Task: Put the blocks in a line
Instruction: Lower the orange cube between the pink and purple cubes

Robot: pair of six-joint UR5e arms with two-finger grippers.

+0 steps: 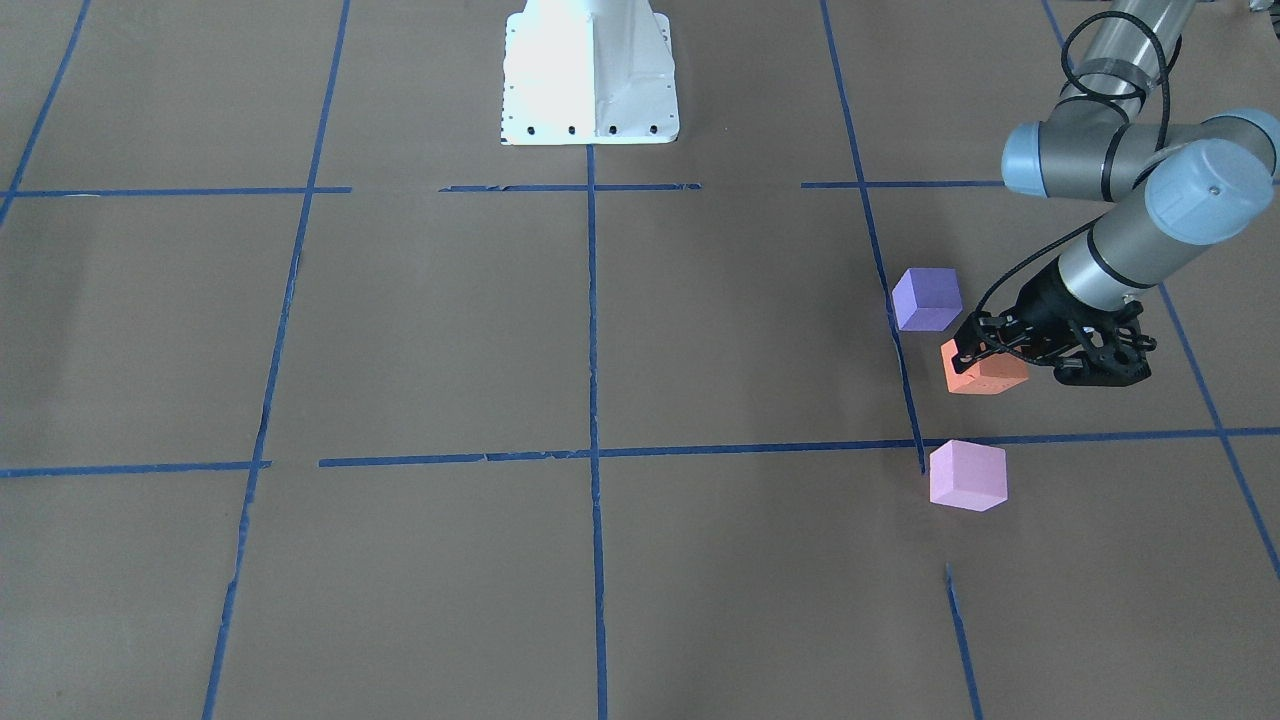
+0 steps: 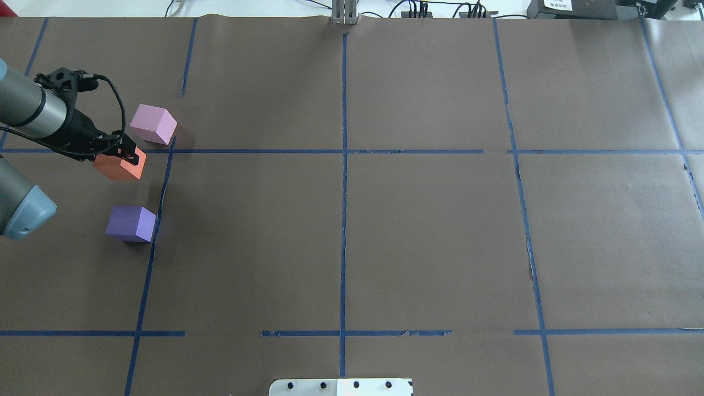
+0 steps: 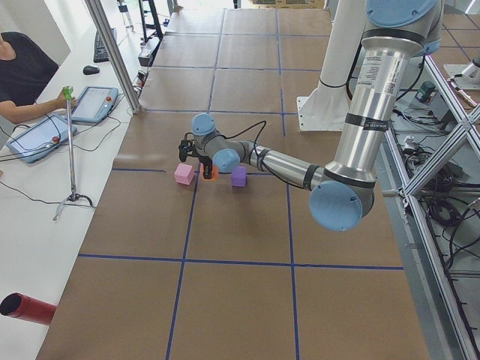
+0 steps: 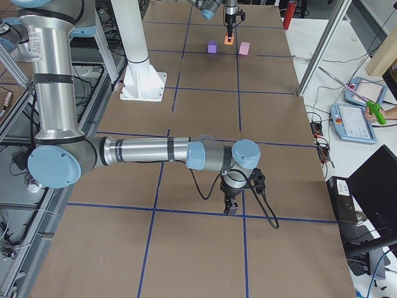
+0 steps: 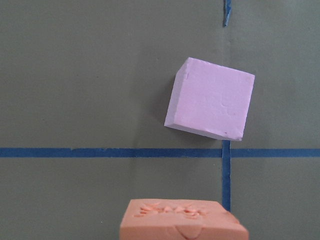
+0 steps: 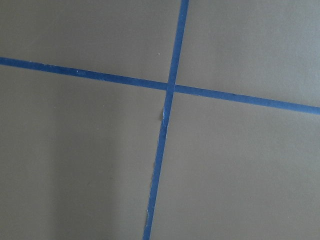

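My left gripper (image 1: pixel 975 345) is shut on the orange block (image 1: pixel 988 380), low over the table, also seen in the overhead view (image 2: pixel 127 152). The orange block (image 5: pixel 182 222) fills the bottom of the left wrist view, its embossed top showing. The violet-purple block (image 1: pixel 927 298) sits just on the robot's side of it (image 2: pixel 131 223). The pale pink block (image 1: pixel 967 476) sits just beyond it (image 2: pixel 154 124), turned at an angle (image 5: pixel 210 105). My right gripper (image 4: pixel 231 208) shows only in the exterior right view, well above the table far from the blocks. I cannot tell whether it is open or shut.
Blue tape lines (image 2: pixel 344 151) grid the brown paper table. The white robot base (image 1: pixel 590 75) stands at the table's robot-side edge. An operator (image 3: pixel 22 75) with tablets sits beyond the far edge. A red cylinder (image 3: pixel 26 309) lies off the table.
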